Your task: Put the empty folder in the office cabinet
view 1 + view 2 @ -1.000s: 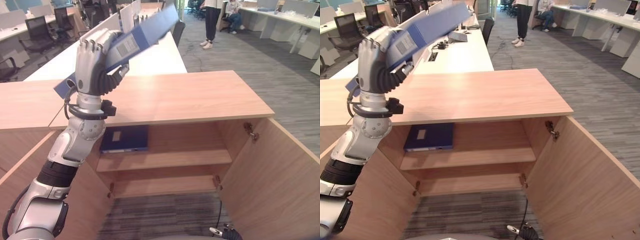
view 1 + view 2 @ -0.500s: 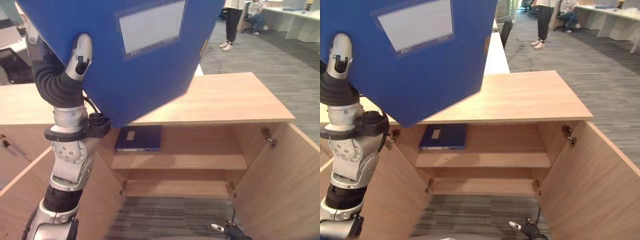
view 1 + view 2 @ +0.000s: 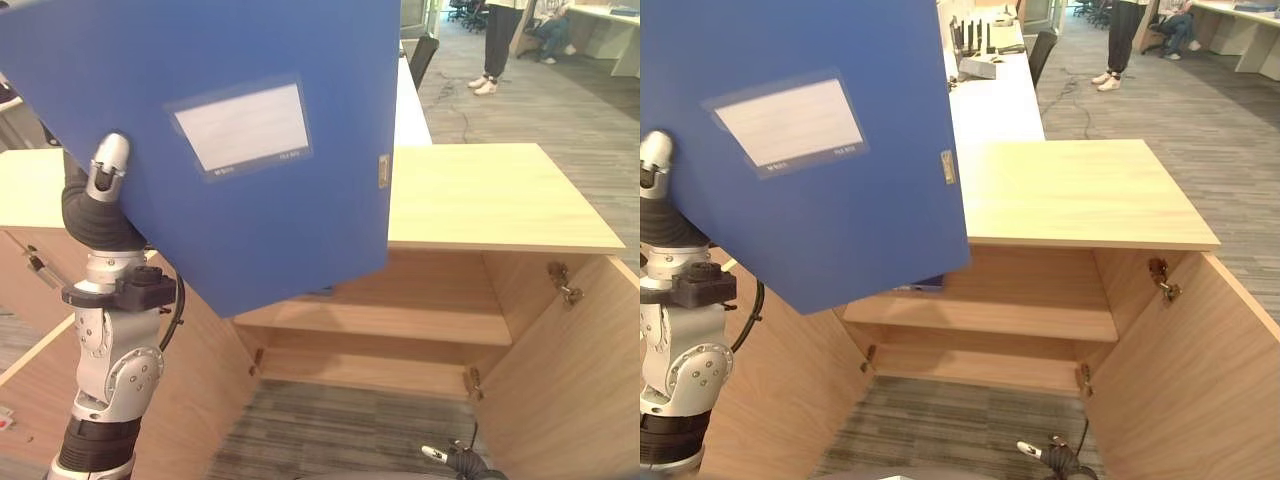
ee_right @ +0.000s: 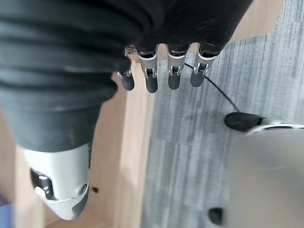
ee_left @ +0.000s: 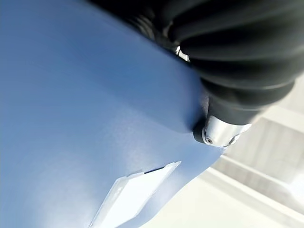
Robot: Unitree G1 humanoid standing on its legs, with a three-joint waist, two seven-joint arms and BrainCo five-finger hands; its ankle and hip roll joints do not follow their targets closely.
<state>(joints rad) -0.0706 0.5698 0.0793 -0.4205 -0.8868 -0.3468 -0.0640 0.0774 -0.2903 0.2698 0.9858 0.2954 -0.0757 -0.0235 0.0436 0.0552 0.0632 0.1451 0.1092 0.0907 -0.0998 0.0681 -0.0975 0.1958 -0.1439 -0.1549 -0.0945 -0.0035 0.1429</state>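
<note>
A large blue folder [image 3: 240,150] with a white label is held up close in front of me, its flat face towards me. My left hand [image 3: 98,200] is shut on its lower left edge, with the thumb [image 5: 221,130] pressed on the cover. The folder hangs above and before the left half of the open wooden cabinet [image 3: 490,195], whose upper shelf [image 3: 410,320] shows under it. A second blue folder [image 3: 928,287] on that shelf peeks out as a sliver. My right hand [image 4: 159,71] hangs low beside a cabinet door, fingers relaxed and holding nothing.
Both cabinet doors stand open, the right door [image 3: 580,390] swung towards me and the left door [image 3: 205,400] under the folder. Grey carpet [image 3: 350,430] lies in front. A long white desk [image 3: 990,90] runs behind the cabinet. People [image 3: 500,40] are far back.
The folder, up off the cabinet top a second ago, has swung face-on and moved sideways with my left hand, now hiding the shelf folder. The whole view has also shifted.
</note>
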